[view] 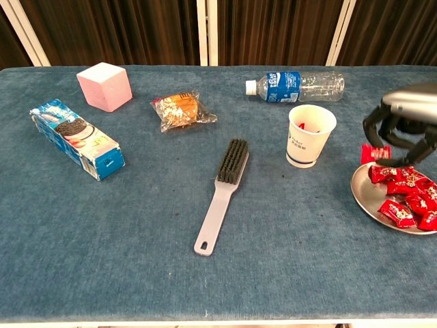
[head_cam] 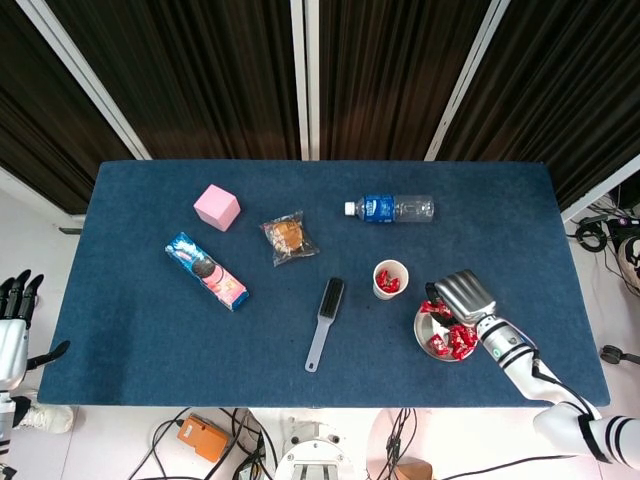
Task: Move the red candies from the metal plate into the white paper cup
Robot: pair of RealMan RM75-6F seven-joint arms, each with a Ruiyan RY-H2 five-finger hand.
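Note:
The metal plate (view: 369,200) (head_cam: 424,334) sits at the table's front right with several red candies (view: 404,193) (head_cam: 452,340) on it. My right hand (view: 406,123) (head_cam: 458,294) hovers above the plate's left edge and pinches one red candy (view: 375,154) (head_cam: 430,306), lifted clear of the pile. The white paper cup (view: 310,135) (head_cam: 390,278) stands upright just left of the plate, with red candies inside. My left hand (head_cam: 14,325) hangs off the table's left edge, fingers apart, holding nothing.
A grey brush (view: 220,194) lies left of the cup. A water bottle (view: 296,85) lies behind it. A wrapped snack (view: 181,109), a pink cube (view: 104,86) and a cookie box (view: 75,137) are spread over the left half.

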